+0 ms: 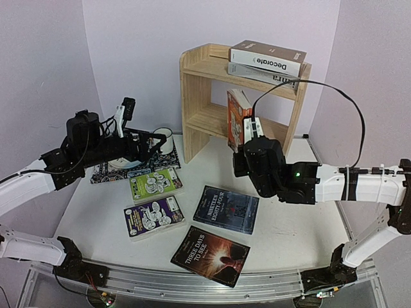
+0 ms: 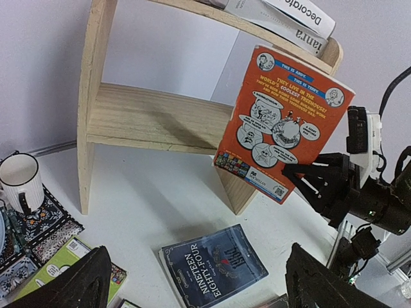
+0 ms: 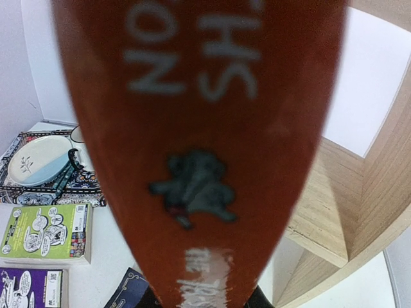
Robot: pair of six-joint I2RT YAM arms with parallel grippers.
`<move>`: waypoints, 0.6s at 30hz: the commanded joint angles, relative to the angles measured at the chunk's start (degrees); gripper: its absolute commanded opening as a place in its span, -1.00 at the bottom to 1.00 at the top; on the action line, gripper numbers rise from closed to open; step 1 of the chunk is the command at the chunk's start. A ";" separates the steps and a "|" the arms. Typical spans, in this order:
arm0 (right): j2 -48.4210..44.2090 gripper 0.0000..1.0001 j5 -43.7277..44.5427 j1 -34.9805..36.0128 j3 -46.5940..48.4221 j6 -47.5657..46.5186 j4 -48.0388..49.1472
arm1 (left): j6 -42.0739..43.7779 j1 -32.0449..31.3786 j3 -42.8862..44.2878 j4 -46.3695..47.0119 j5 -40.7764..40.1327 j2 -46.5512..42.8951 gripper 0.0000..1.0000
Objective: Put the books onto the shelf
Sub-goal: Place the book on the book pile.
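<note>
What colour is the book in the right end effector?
Orange, with cartoon bubbles on the cover; the book shows best in the left wrist view.

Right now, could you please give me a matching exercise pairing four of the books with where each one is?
1. Decorate
2. orange book
3. green book
4. Three Days to See

A. held by the right gripper
B. stacked on the shelf's top tier
C. on the table, nearest its front edge
D. on the table, beside the placemat

Pairs: 1-B, 2-A, 3-D, 4-C.
</note>
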 commanded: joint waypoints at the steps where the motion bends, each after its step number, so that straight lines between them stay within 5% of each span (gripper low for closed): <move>1: -2.10 -1.00 7.82 0.08 2.61 -1.92 5.79 | -0.55 0.01 -0.40 3.41 1.06 -0.07 0.91; 18: -5.32 -1.00 13.45 -2.68 -1.39 0.26 5.04 | -0.78 -0.03 -1.31 3.42 1.03 -1.29 0.91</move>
